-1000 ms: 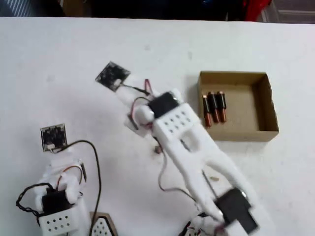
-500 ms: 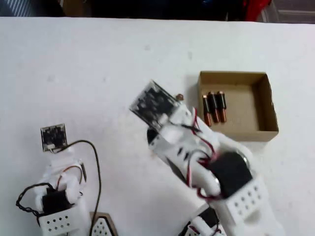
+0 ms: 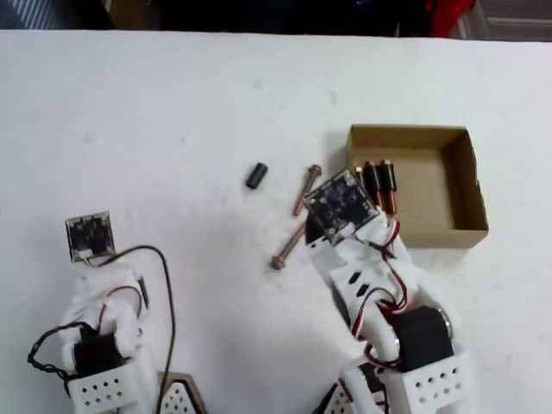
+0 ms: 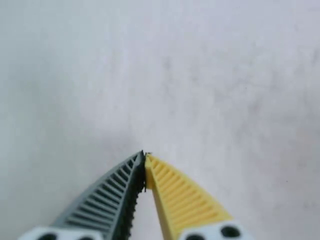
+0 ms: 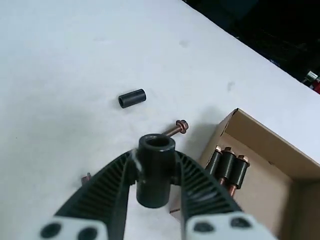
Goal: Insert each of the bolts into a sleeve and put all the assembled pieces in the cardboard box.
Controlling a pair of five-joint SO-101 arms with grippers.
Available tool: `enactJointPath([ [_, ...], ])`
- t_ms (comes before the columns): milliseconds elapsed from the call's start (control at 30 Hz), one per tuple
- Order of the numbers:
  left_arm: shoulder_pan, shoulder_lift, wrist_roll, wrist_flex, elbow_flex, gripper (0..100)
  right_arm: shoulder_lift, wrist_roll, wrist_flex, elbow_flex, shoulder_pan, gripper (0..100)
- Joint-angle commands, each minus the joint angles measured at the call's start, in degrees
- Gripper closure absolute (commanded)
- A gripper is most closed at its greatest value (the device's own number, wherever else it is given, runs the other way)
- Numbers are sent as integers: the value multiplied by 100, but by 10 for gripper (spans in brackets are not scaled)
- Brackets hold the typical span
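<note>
Right claw (image 5: 154,159) clamped on an upright black sleeve (image 5: 156,175), just beside the cardboard box (image 3: 427,190)
Two bolts (image 3: 305,188) (image 3: 287,247) lie loose on the tabletop (image 3: 172,95) near the box. The left claw (image 4: 145,157), well away from the box, is pinched together, empty. My worry: the sleeve could twist once a bolt pushes in. From above, the wrist board hides the grip.

Cardboard box (image 3: 414,131): three assembled pieces (image 3: 385,183) inside, at its left wall. Left of it: first bolt (image 3: 307,185), second bolt (image 3: 288,246) nearer the arms, loose sleeve (image 3: 256,175) farthest.
</note>
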Motion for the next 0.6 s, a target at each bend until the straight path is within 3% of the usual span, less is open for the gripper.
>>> enactJointPath([
  [0,-66,-57,-932,-273,-9,977,-488,-149,-541,501,338,982],
  [133,-66,-57,-2092,-220,-9,977,-1033,-879,-971,1125,470,982],
  [267,-57,-48,-2822,-88,-9,977,-1543,-1037,-1218,1653,462,982],
  [567,-40,-48,-2813,-97,-9,977,-2756,-1064,-1174,2620,470,982],
])
